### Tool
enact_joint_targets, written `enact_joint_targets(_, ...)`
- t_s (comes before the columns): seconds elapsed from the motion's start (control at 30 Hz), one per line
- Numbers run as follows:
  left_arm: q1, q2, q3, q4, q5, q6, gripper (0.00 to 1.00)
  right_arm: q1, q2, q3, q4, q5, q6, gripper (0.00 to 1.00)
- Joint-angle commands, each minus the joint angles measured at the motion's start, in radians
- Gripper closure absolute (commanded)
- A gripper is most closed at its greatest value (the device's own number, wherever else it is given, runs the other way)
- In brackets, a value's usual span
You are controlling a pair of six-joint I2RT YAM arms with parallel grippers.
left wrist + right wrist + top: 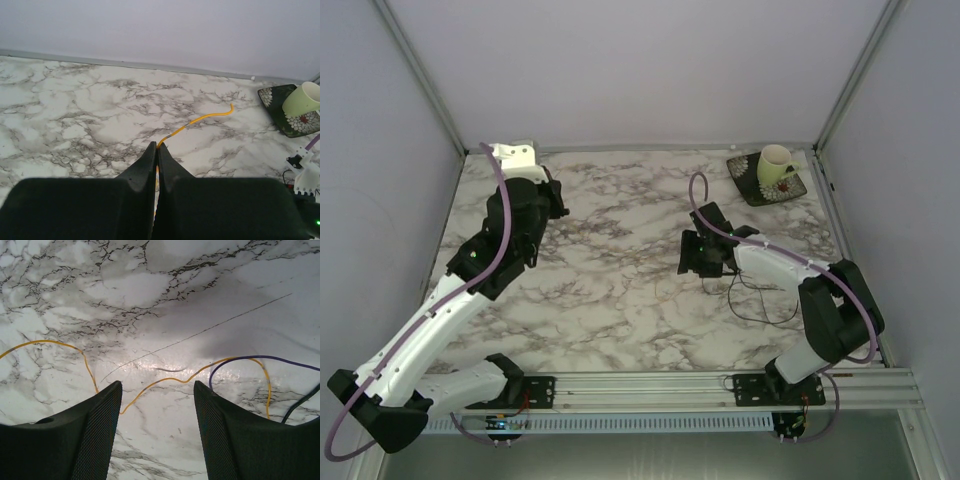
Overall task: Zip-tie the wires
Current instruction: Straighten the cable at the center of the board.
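Closest to the table, R claw [156,388] hangs low w/ its two black fingers spread, holding nothing; we judge it's lined up for a pick. The wires [761,300] lie loose on the table [620,300] at right-centre, under and just near-right of that claw. They're thin yellow, purple and dark strands in slack loops, w/ one yellow run passing below the gap btwn the fingers. They're unbundled and we see no tie round them, so the task looks early.

L claw [157,146] sits well apart at far left, fingers pressed shut on a yellow strand [200,119] that runs right across the marble. Wire or tie, we can't tell; prob. held ready to bring over.

Far right there's a cup [775,163] on a dark plate [756,191]. Neither is in the path. Main snag, we think: the loops cross, so R may catch more than one.
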Motion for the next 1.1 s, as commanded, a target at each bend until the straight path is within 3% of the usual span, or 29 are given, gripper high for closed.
enact_joint_targets(0.0, 0.007, -0.023, -0.003, 0.016, 0.006, -0.004, 1.00, 0.005, 0.007, 0.009, -0.005, 0.010, 0.055, 0.41)
enact_joint_targets(0.4, 0.007, -0.015, -0.001, 0.022, 0.034, -0.015, 1.00, 0.001, 0.083, 0.018, -0.005, 0.068, 0.065, 0.43)
enact_joint_targets(0.5, 0.007, -0.018, -0.002, 0.018, 0.030, -0.017, 1.00, 0.000, 0.086, 0.020, -0.005, 0.091, 0.059, 0.54)
enact_joint_targets(0.63, 0.021, -0.010, -0.009, -0.020, 0.018, -0.037, 1.00, -0.020, 0.070, 0.014, -0.011, 0.113, 0.049, 0.84)
enact_joint_targets(0.73, 0.076, -0.002, -0.029, -0.070, 0.042, -0.081, 1.00, -0.051, 0.046, 0.016, -0.029, 0.129, 0.021, 1.00)
enact_joint_targets(1.07, 0.301, -0.018, -0.200, -0.117, 0.184, -0.187, 1.00, -0.201, -0.073, 0.040, -0.155, 0.253, -0.090, 1.00)
